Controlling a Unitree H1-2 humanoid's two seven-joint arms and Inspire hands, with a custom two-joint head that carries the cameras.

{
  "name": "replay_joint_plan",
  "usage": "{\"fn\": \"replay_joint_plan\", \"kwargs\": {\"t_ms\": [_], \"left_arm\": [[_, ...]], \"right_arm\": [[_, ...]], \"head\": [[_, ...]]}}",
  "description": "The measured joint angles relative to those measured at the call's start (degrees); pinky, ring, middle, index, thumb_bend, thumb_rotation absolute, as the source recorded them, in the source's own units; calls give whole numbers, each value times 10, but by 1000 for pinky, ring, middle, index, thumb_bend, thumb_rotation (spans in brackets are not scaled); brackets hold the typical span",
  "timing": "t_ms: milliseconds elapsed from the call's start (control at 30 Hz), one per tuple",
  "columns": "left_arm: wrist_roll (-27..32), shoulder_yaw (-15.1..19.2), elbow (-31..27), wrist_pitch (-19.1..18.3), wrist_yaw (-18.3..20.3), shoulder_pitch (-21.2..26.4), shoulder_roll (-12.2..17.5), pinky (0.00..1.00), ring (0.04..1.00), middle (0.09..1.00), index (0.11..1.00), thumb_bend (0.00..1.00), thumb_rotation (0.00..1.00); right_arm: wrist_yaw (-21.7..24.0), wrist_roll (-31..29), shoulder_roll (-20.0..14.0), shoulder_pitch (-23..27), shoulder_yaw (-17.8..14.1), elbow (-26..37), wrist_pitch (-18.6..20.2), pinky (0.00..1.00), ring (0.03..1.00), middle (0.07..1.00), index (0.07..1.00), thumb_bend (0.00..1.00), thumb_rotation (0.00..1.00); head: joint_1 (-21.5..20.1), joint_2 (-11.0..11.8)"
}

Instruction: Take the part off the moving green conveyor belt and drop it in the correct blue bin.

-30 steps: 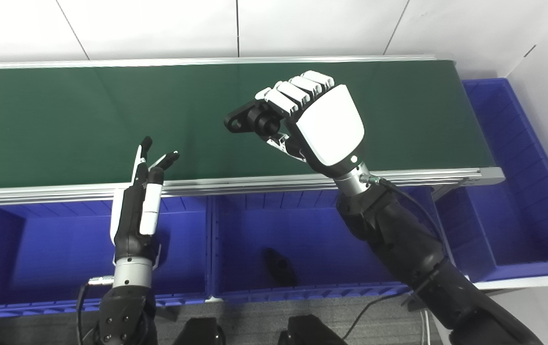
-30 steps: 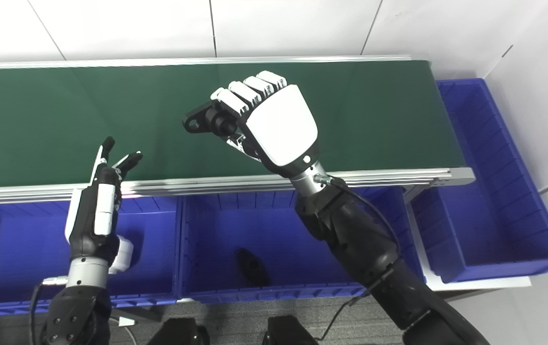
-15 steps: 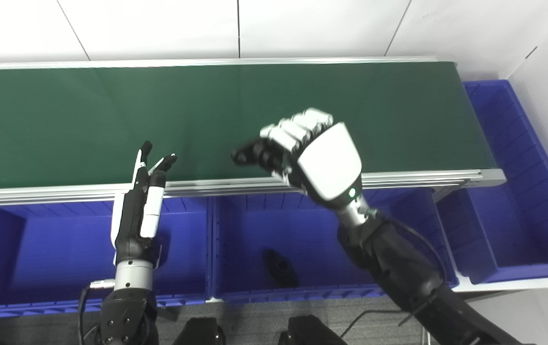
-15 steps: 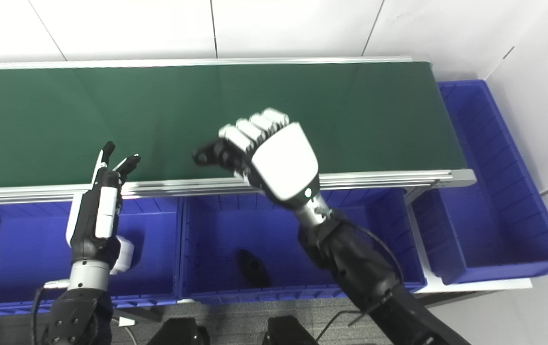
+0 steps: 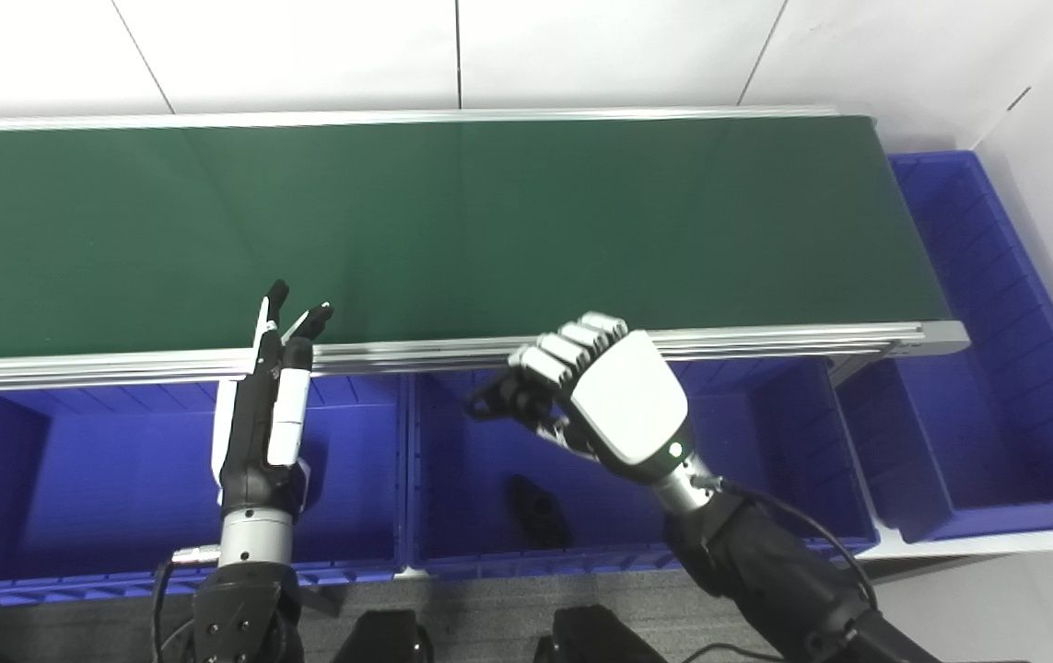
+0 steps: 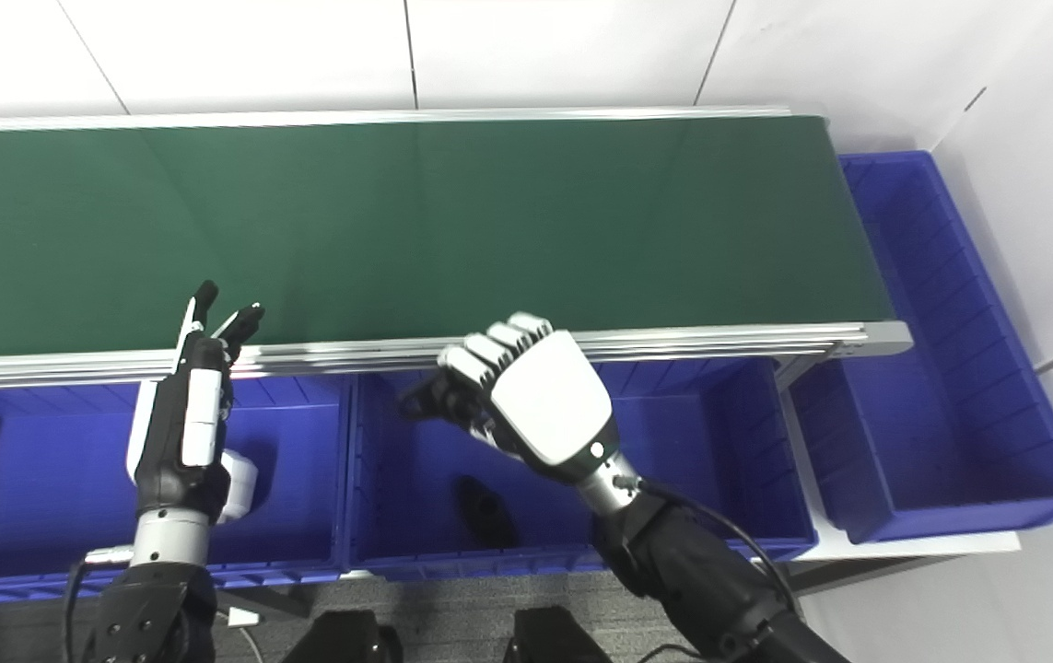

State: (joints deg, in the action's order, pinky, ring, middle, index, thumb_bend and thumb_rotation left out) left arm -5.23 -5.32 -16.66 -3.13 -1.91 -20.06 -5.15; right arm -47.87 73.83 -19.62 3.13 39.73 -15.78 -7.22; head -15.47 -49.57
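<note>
The black part (image 5: 492, 402) is gripped in the right hand (image 5: 614, 405), fingers curled around it, above the middle bin (image 5: 766, 433), just below the belt (image 5: 489, 221) edge. Another black part (image 5: 537, 509) lies on that bin's floor. The left hand (image 5: 266, 414) is upright over the left bin (image 5: 75, 460), fingers spread, holding nothing

White tiled wall (image 5: 581, 51) across top of frame, dark grout lines; grey floor (image 5: 489, 626) along bottom edge; white object (image 6: 239, 483) at lower left; black cable (image 5: 802, 525) at lower right.
</note>
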Motion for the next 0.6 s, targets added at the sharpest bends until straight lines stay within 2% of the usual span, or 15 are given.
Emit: {"fn": "replay_joint_plan", "kwargs": {"t_ms": [167, 267, 367, 400, 433, 500, 533, 600], "left_arm": [[-2, -1, 1, 2, -1, 0, -1, 1000, 908, 846, 1000, 523, 969], [-2, -2, 2, 3, -3, 0, -3, 1000, 910, 846, 1000, 519, 970], [-2, -2, 2, 6, -4, -1, -5, 1000, 917, 848, 1000, 549, 971], [-2, -2, 2, 6, -4, -1, -6, 1000, 914, 846, 1000, 545, 970], [-2, -2, 1, 6, -4, -1, -6, 1000, 913, 847, 1000, 544, 970], [-2, -2, 1, 6, -5, -1, -7, 1000, 913, 848, 1000, 544, 970], [-2, -2, 1, 6, -5, -1, -8, 1000, 912, 850, 1000, 549, 960], [-1, -2, 1, 6, -5, -1, -9, 1000, 911, 849, 1000, 551, 961]], "right_arm": [[0, -12, -4, -1, 9, -33, -10, 236, 269, 394, 492, 526, 0], [1, -16, -6, 1, 17, -62, -23, 283, 325, 413, 499, 529, 0], [7, -27, -7, 1, 18, -85, -24, 292, 330, 411, 498, 530, 0], [15, -32, -7, 0, 17, -88, -24, 311, 352, 442, 497, 523, 101], [28, -35, -7, 1, 17, -88, -24, 355, 406, 498, 572, 654, 279], [60, -36, -6, 1, 16, -88, -20, 395, 455, 546, 651, 794, 433], [71, -35, -5, 0, 16, -88, -17, 560, 622, 699, 776, 897, 566], [84, -30, -5, 0, 16, -88, -12, 693, 744, 813, 873, 944, 672]], "head": [[3, -1], [4, 0], [5, 0], [5, 0], [5, 0], [5, 0], [5, 0], [6, -1]]}}
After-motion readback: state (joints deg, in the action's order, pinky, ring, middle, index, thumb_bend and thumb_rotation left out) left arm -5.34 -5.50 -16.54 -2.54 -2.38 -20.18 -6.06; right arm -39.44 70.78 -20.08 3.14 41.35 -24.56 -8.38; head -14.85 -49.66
